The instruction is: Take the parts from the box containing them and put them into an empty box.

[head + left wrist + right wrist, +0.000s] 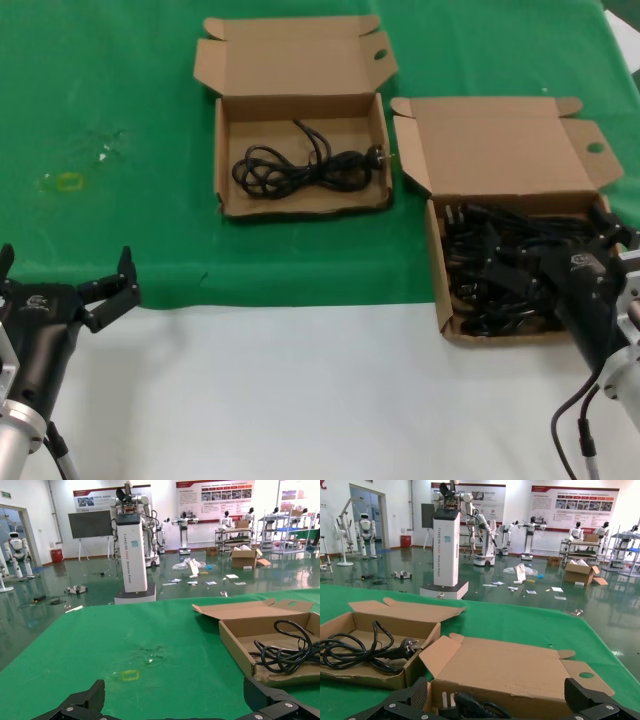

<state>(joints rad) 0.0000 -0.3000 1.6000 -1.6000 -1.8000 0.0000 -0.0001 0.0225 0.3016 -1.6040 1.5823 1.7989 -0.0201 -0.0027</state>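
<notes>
Two boxes point(300, 118) point(500, 150), many cords point(510, 270)

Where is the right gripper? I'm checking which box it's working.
Head view: right gripper is over the full box's right side, among the cords.

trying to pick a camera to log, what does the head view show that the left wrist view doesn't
Only the head view shows the right hand over the larger box, which is piled with black cords, plus the white table front.

The left wrist view, unlike the head view, shows the hall beyond the table, with a white robot pedestal.

Both show the left hand open over the table's near edge, the green cloth, and the smaller box holding one coiled cord.
</notes>
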